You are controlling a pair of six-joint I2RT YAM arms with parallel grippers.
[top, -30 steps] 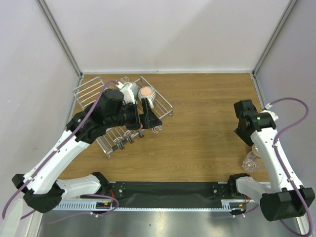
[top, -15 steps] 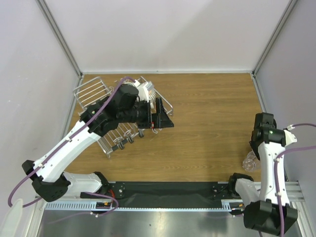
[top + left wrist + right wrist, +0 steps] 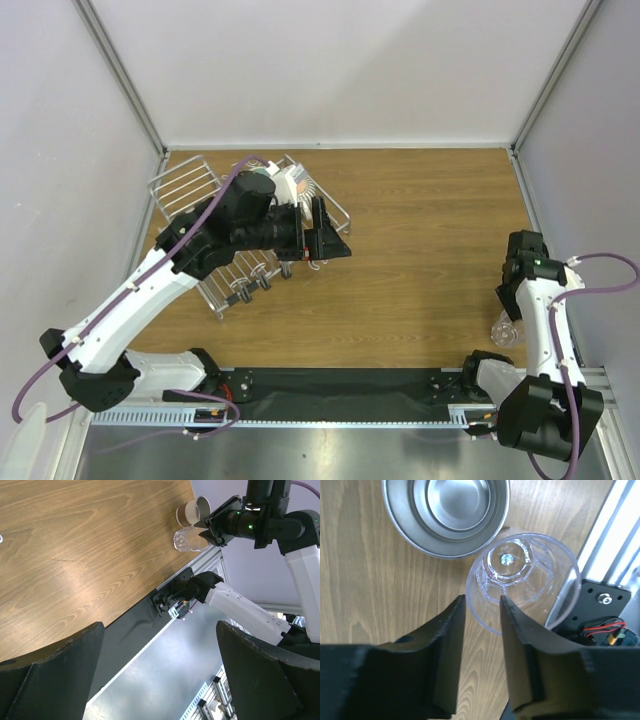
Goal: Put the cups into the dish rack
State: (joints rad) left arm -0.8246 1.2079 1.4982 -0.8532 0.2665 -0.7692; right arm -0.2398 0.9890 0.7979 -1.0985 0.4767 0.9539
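Note:
The dish rack (image 3: pixel 183 186) stands at the table's back left, with the white ribbed mug (image 3: pixel 293 186) in it. My left gripper (image 3: pixel 328 243) hovers just right of that mug, open wide and empty; its view (image 3: pixel 160 670) looks across the table. The clear glass (image 3: pixel 522 577) and the shiny metal cup (image 3: pixel 445 510) stand upright side by side near the front right corner. My right gripper (image 3: pixel 482 612) is just above the glass, jaws narrowly apart astride its near-left rim. In the top view the glass (image 3: pixel 505 328) shows below my right gripper (image 3: pixel 510 303). Red and teal mugs are out of view.
The black mat and metal rail (image 3: pixel 340 385) run along the near edge, close to the glass. Grey walls (image 3: pixel 60 150) enclose the table. The left wrist view shows the glass (image 3: pixel 186 539), the metal cup (image 3: pixel 194 511) and the right gripper (image 3: pixel 227 524).
My right arm swung back toward the near right corner and lowered its gripper over the clear glass. My left gripper moved right, away from the white mug in the rack.

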